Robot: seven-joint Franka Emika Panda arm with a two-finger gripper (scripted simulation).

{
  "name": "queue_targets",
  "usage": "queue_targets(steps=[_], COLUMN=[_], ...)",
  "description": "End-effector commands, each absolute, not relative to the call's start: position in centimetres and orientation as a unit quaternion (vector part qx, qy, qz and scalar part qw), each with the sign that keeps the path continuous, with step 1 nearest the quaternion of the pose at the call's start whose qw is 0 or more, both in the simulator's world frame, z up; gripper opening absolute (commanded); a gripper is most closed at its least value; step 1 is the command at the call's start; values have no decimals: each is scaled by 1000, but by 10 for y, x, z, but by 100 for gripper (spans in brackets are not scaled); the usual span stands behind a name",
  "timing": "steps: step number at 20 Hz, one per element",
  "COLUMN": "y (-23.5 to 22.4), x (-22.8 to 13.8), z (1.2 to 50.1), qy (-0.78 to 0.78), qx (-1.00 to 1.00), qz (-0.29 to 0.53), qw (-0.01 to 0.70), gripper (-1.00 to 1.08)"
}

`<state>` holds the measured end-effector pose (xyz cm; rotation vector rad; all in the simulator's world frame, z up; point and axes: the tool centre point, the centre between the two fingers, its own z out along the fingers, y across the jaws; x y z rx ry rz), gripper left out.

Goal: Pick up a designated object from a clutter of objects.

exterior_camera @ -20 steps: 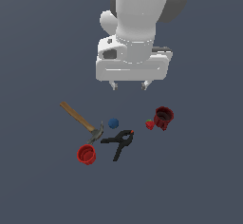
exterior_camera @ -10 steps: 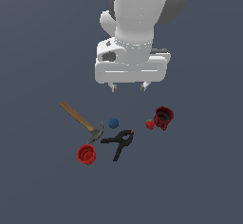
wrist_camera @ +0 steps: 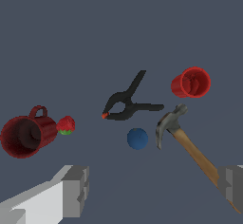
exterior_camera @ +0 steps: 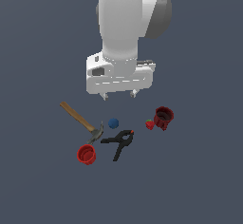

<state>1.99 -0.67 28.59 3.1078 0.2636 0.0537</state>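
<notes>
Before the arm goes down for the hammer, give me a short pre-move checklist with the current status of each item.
1. Gripper open and empty: ok.
2. Hammer fully visible, nothing lying on it: ok.
3. Handle free of neighbours: ok; the red cup and blue ball sit near the head only.
4. Gripper over the handle: not ok; it hovers toward the exterior view's right of it.
5. Black spring clamp touching the hammer head: cannot tell.

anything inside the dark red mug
The dark red mug stands upright, mouth facing up; its interior looks empty, though the shaded bottom is hard to read. The strawberry sits outside, beside it.
</notes>
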Motion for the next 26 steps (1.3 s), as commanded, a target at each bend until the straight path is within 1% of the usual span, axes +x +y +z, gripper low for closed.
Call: queue_targets(steps=[1,13,26], y=[-19,-82,-150], x=[20,13,-15], z=[273,207,137], qy=[100,183,268], qx=[995,983,963], qz=[16,11,8], qw=[9,2,-2], gripper=[100,100,100])
